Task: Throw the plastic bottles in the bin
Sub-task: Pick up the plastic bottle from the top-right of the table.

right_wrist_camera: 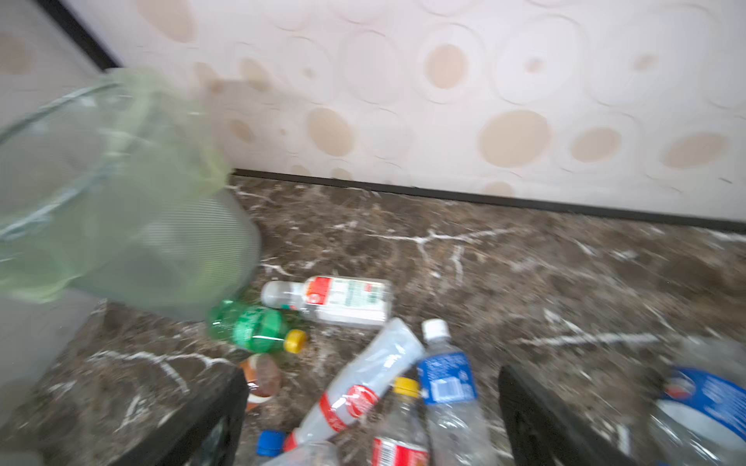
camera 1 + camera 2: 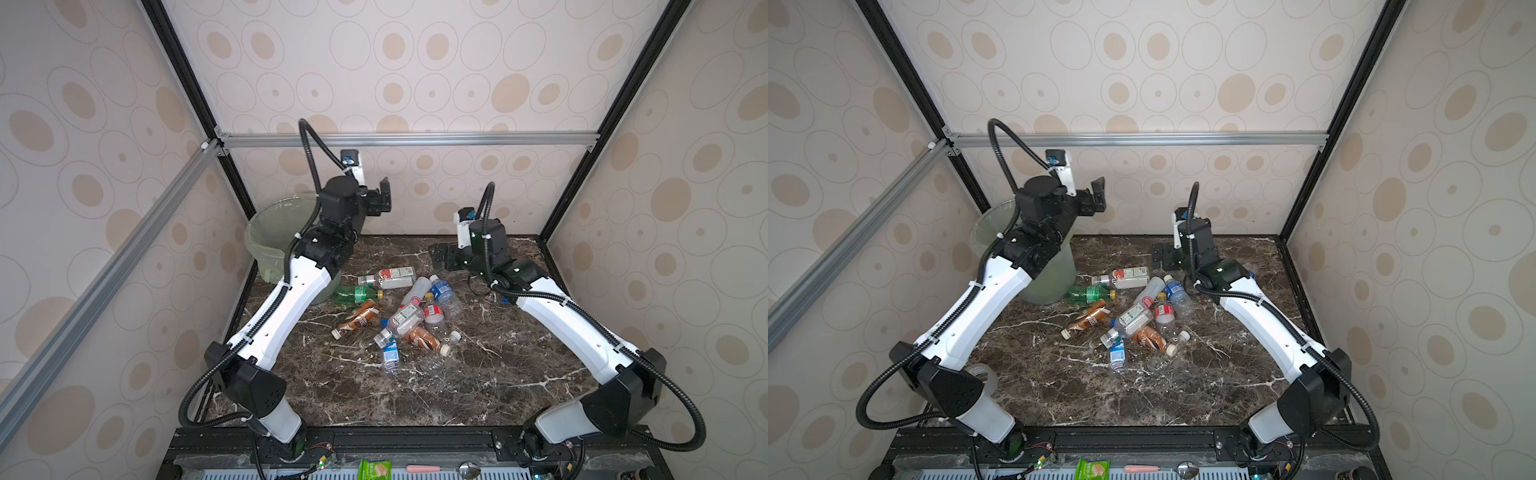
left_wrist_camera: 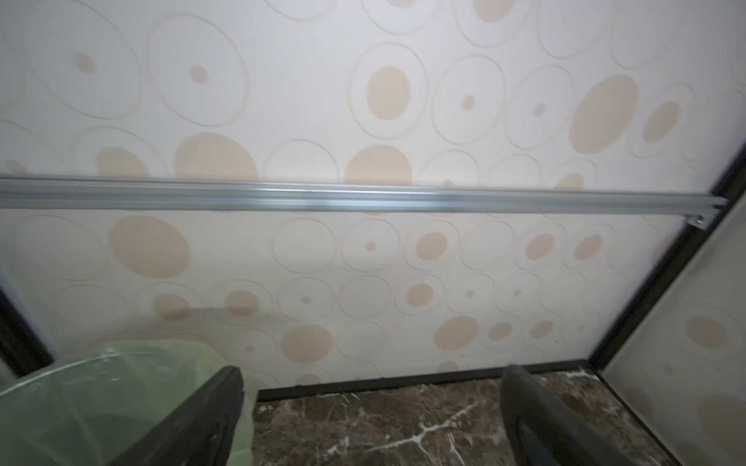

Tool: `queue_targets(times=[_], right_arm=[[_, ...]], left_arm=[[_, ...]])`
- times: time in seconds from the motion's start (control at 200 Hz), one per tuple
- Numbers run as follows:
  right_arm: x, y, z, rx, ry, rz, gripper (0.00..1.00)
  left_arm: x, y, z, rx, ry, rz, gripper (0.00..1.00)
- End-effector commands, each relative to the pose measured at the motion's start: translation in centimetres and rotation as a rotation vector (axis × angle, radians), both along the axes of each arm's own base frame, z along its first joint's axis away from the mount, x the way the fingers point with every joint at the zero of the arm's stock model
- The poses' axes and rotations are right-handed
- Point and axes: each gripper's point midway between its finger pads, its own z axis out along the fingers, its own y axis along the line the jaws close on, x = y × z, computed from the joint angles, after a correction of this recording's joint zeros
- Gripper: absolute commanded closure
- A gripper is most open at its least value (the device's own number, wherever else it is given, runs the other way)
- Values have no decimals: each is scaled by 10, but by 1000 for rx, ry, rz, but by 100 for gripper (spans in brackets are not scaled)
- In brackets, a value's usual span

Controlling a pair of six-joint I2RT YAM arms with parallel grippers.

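Both grippers are wide open and hold nothing. Closest to the front, a green snack packet (image 2: 374,469) and a pink spoon (image 2: 440,469) lie on the ledge below the dark stone table (image 2: 478,386).

In the middle of the table lie the plastic bottles (image 2: 409,318), in a loose pile. A bottle with a blue label (image 2: 390,355) is nearest. Just behind it is a brown bottle (image 2: 422,338). Another brown one lies off to the left. Some see-through ones with red labels are in the pile too.

Farther back, a green bottle (image 2: 357,294) with a yellow cap lies just beside the foot of the bin (image 2: 259,249). A bottle with a red and white label (image 2: 392,277) lies next to the green one.

The right gripper (image 2: 442,255) sits well up over the table, just past the pile. Its wrist view is blurry and looks over bottles lying on the table.

The bin stands in the far left corner, partly hidden by the left arm (image 2: 291,299). The left gripper (image 2: 380,199) is high up, to the right of the bin's rim, and faces the back wall (image 2: 415,83).
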Motion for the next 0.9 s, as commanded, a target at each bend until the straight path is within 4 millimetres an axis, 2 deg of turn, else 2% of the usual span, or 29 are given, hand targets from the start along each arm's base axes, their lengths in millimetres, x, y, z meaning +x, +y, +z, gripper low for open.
queue_targets(times=[0.0, 0.06, 0.085, 0.145, 0.26, 0.365, 0.505, 0.595, 0.69, 0.805, 0.895], right_arm=[[-2, -73, -40, -27, 134, -252, 0], [0, -100, -61, -24, 185, -331, 0], [3, -118, -69, -21, 203, -378, 0], [5, -141, -87, -15, 247, -443, 0], [12, -173, -114, -25, 303, -524, 0], [18, -196, -138, -35, 364, -581, 0], [25, -215, -168, -38, 438, -605, 0], [28, -223, -188, -28, 487, -609, 0], [31, -229, -207, -24, 530, -609, 2], [38, -229, -223, -16, 564, -592, 4], [42, -229, -232, -22, 576, -584, 5]], left_arm=[[1, -59, -32, 26, 57, -121, 1], [-1, -88, -51, 48, 86, -168, 1], [-2, -99, -58, 53, 98, -187, 1], [-5, -128, -77, 70, 130, -247, 1], [-6, -173, -117, 97, 226, -337, 1], [-4, -199, -157, 81, 345, -400, 1], [-3, -207, -195, 95, 415, -351, 1], [-4, -206, -208, 142, 421, -319, 1], [0, -199, -213, 158, 418, -267, 1], [4, -191, -211, 161, 396, -216, 1], [0, -197, -208, 180, 376, -264, 1]])
